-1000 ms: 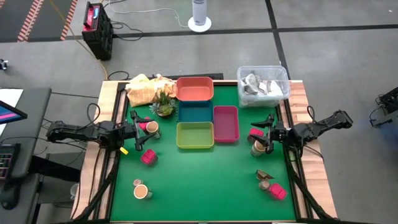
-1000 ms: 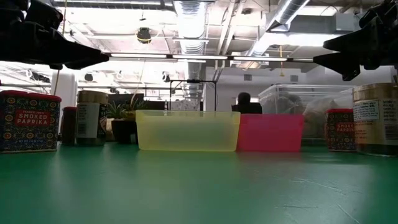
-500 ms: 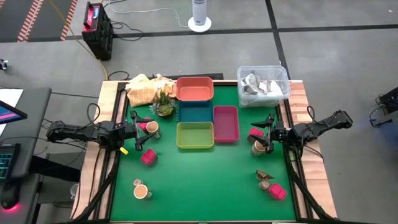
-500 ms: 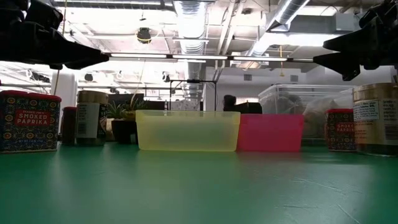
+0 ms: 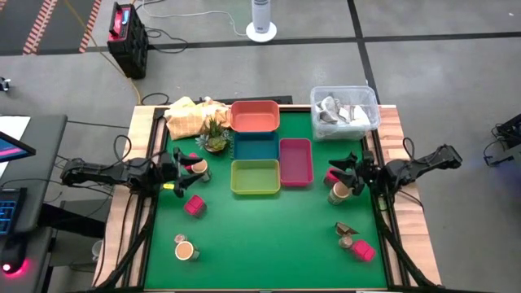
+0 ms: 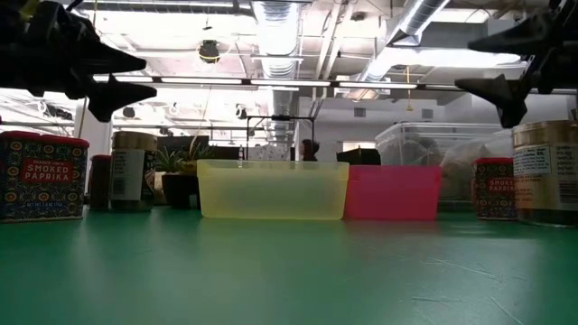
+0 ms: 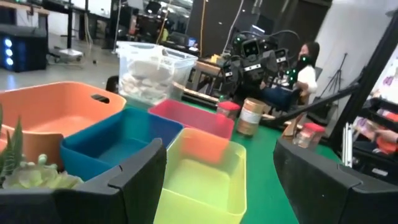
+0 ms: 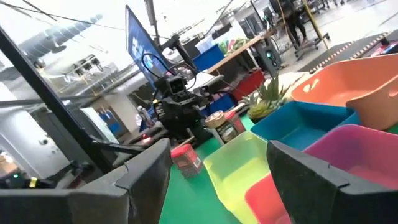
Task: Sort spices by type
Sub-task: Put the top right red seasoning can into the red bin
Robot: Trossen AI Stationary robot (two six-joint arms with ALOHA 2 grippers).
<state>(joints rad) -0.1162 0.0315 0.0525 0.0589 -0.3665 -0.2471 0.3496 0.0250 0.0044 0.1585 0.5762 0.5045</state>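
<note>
Spices stand in two groups on the green table. On the left are a magenta tin (image 5: 194, 205), a tan jar (image 5: 186, 249), and a jar with a magenta tin (image 5: 195, 166) right beside my left gripper (image 5: 176, 172). On the right are a tan jar (image 5: 338, 194) just below my right gripper (image 5: 343, 173), a brown lump (image 5: 345, 229), a small jar (image 5: 346, 241) and a magenta tin (image 5: 363, 250). Both grippers hover open above the table and hold nothing. They face each other across the trays, as the left wrist view (image 7: 221, 168) and right wrist view (image 8: 217, 162) show.
Four trays sit in the middle: yellow (image 5: 256, 176), magenta (image 5: 295, 160), blue (image 5: 256, 146) and orange (image 5: 256, 115). A clear bin (image 5: 345, 110) stands at the far right corner, with a potted plant (image 5: 215, 137) and yellow cloth (image 5: 189, 116) at the far left. Bare green mat lies toward the near edge.
Both grippers have turned about their own long axes while staying in place over the table. In the low view each now shows two separate fingers, one above the other, where a single dark wedge showed before. No spice has moved.
</note>
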